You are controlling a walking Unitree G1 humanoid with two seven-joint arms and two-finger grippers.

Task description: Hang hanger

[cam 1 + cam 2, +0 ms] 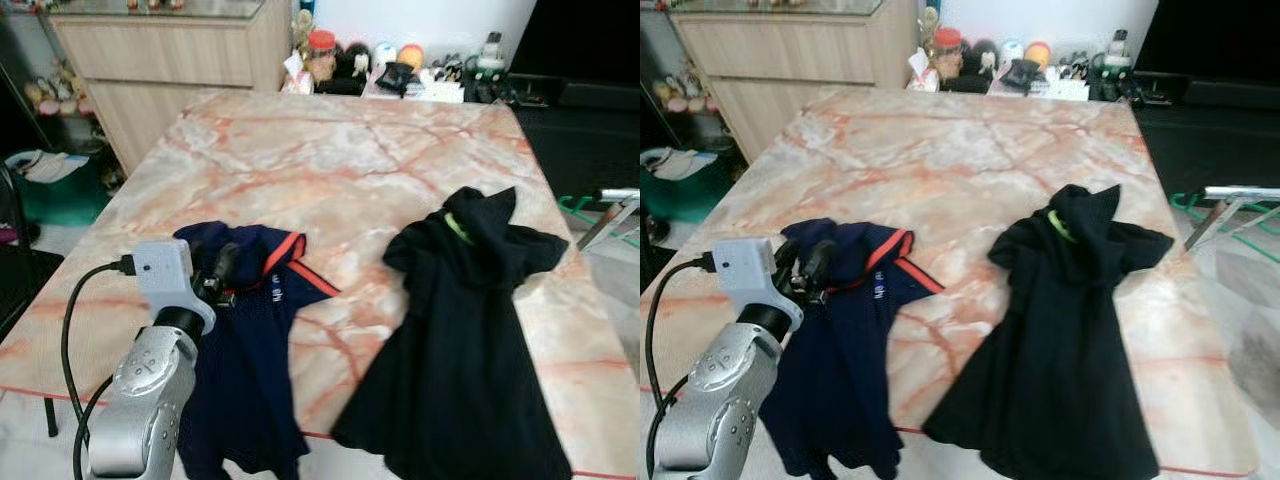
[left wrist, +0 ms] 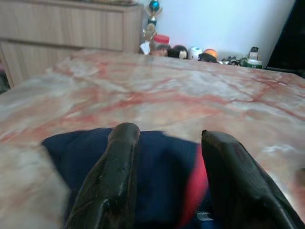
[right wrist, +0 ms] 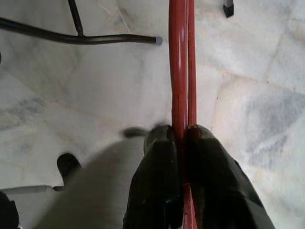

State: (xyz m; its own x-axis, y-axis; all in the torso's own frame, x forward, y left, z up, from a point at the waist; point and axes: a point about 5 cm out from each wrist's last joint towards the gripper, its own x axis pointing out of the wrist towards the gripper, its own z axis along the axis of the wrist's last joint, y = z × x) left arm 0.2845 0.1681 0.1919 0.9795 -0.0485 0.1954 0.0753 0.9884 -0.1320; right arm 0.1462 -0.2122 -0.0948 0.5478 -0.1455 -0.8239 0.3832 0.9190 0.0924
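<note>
A navy shirt with a red-edged collar lies at the near left of the marble table, its hem hanging over the front edge. My left gripper hovers just above the shirt's collar area, open, its fingers straddling blue and red cloth. A black garment lies at the near right, with a yellow-green strip at its neck. In the right wrist view my right gripper is shut on a thin red hanger, held low over the tiled floor.
Jars, toys and small clutter line the table's far edge. A wooden cabinet stands at the back left. A silver rack is at the right. A black metal frame rests on the floor near the right gripper.
</note>
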